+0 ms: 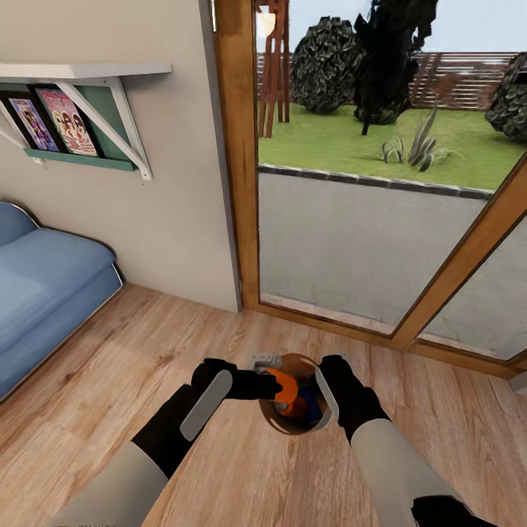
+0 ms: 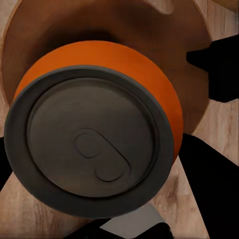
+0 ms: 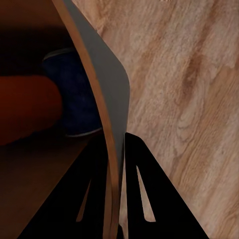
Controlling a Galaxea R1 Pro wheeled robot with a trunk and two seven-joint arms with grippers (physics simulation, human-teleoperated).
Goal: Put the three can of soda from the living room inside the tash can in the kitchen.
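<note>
Head view: robot faces a wood-framed glass door [image 1: 380, 183] with garden outside, blue sofa [image 1: 44, 293] at left under a wall shelf [image 1: 80, 80] holding magazines. Wood floor [image 1: 146, 351].

Copper-brown trash can [image 1: 272, 421] stands on the floor just before the door, between both arms. Left hand [image 1: 265, 384] is at the can's rim on its left side, closed around an orange soda can [image 1: 284, 388] held over the bin mouth. Left wrist view: soda can [image 2: 94, 134] is close up, grey end with pull tab facing the camera, orange body behind, brown bin wall [image 2: 189, 79] beyond it; a black finger [image 2: 214, 69] is at the edge.

Right hand [image 1: 327, 399] is at the can's right rim. Right wrist view: two black fingers [image 3: 144, 199] straddle the thin bin wall [image 3: 107, 99], one inside, one outside, pinched on the rim. Inside the bin are a dark blue object [image 3: 74, 94] and a blurred orange shape [image 3: 25, 109], likely a can; can't tell more. Blue also shows inside the bin in the head view.
</note>
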